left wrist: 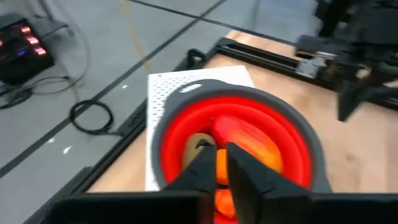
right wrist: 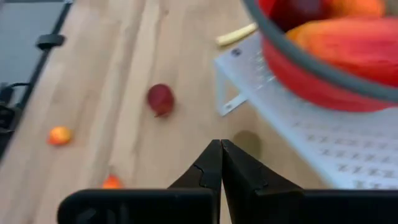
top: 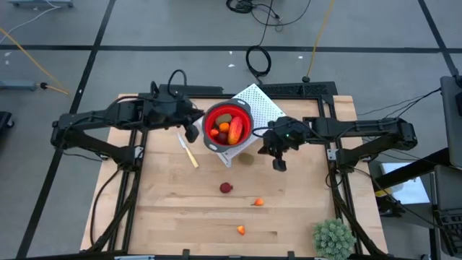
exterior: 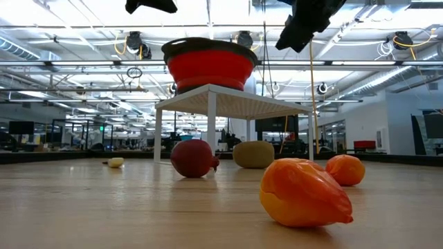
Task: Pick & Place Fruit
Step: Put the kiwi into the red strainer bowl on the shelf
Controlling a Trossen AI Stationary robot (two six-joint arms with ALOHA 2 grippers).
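I see a wooden table (top: 166, 209) on grey floor; both grippers pinched empty, left gripper (left wrist: 222, 163) just left of the red bowl (top: 245, 119), right gripper (right wrist: 221, 163) at its 4 o'clock; fruit (top: 226, 188) stem points 3 o'clock.

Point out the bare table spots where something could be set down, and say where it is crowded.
Free: the wide wood strip on the table between the knife and the near edge, left of the dark red fruit. Also the bare wood between the orange pieces and the green plant ball. Crowded: around the red bowl on its white stand, flanked by both grippers.
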